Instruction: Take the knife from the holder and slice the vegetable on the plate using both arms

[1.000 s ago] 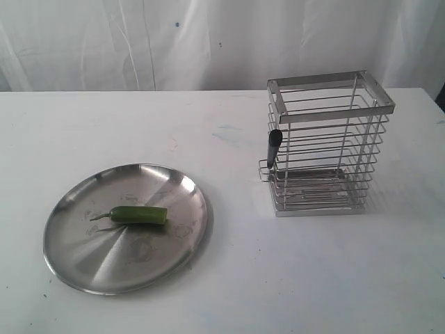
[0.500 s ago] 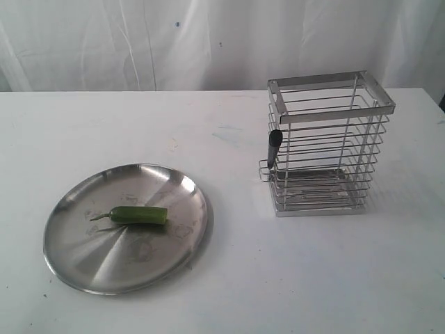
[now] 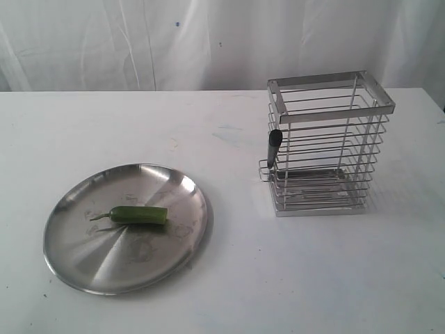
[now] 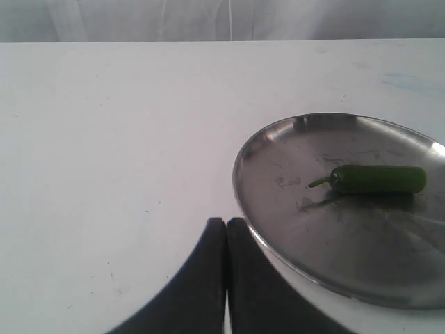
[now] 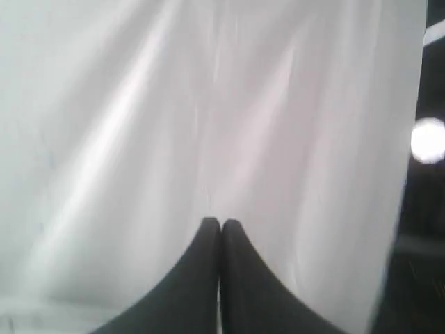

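Observation:
The round steel plate (image 3: 76, 257) lies on the white table at the front left, with the green vegetable (image 3: 139, 215) lying on it. At the right stands the wire holder (image 3: 327, 115); the knife's black handle (image 3: 274, 147) leans against its left side, blade hidden among the wires. Neither arm shows in the exterior view. In the left wrist view my left gripper (image 4: 226, 223) is shut and empty, just off the rim of the plate (image 4: 278, 229), with the vegetable (image 4: 379, 179) beyond it. My right gripper (image 5: 221, 224) is shut and empty, facing mostly a white curtain.
A white curtain (image 3: 139, 42) hangs behind the table's far edge. Bare white tabletop (image 3: 292, 278) lies between the plate and the holder and along the front. A dark area (image 5: 421, 209) borders the curtain in the right wrist view.

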Tool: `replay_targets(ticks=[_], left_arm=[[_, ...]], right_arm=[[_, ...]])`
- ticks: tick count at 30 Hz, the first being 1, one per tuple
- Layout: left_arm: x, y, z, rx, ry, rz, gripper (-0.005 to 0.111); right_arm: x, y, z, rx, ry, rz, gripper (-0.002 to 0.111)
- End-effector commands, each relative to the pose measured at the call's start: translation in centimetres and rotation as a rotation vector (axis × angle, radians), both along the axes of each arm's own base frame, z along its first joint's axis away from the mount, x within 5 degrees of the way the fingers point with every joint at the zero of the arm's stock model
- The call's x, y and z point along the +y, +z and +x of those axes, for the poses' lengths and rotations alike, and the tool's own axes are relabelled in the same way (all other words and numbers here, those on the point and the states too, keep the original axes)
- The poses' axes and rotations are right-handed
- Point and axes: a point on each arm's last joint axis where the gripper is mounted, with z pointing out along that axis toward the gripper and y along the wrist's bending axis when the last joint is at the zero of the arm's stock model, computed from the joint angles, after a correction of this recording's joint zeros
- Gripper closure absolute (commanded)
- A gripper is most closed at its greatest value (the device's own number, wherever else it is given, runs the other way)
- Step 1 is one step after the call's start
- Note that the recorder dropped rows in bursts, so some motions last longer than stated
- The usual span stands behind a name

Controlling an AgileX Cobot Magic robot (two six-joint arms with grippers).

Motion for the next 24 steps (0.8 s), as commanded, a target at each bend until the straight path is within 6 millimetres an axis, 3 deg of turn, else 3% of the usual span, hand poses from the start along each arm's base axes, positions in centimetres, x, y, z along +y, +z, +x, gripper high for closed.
replay_targets(ticks=[1, 4, 6, 8, 11, 14, 20, 24], left_arm=[[0.0, -0.1, 0.0, -0.002, -0.005, -0.006, 0.107], [0.0, -0.1, 0.0, -0.002, -0.005, -0.006, 0.107], [0.0, -0.1, 0.0, -0.002, -0.005, -0.006, 0.107], [0.0, -0.1, 0.0, -0.002, -0.005, -0.006, 0.107], [0.0, -0.1, 0.0, -0.002, -0.005, -0.006, 0.107], [0.0, -0.1, 0.0, -0.002, -0.005, -0.006, 0.107], [0.0, -0.1, 0.0, -0.002, -0.005, -0.006, 0.107], [0.0, -0.1, 0.0, -0.002, -0.005, -0.006, 0.107]], right_arm=[[-4.2, -7.2, 2.6, 0.68, -0.42, 0.093, 0.108], [-5.5, -9.0, 1.9, 0.897, -0.599, 0.116, 0.108], [-5.4, -9.2, 1.2, 1.013, -0.623, 0.147, 0.108], [-4.6, -9.0, 0.5, 1.165, -0.533, 0.121, 0.108], [-2.0, -8.2, 0.1, 1.325, -0.226, 0.137, 0.108], [0.5, -6.3, 0.1, 1.34, 0.047, 0.208, 0.108], [2.4, -1.4, 0.3, 1.229, 0.181, 0.164, 0.108], [4.5, 0.3, 0.3, 1.226, 0.318, 0.152, 0.108]])
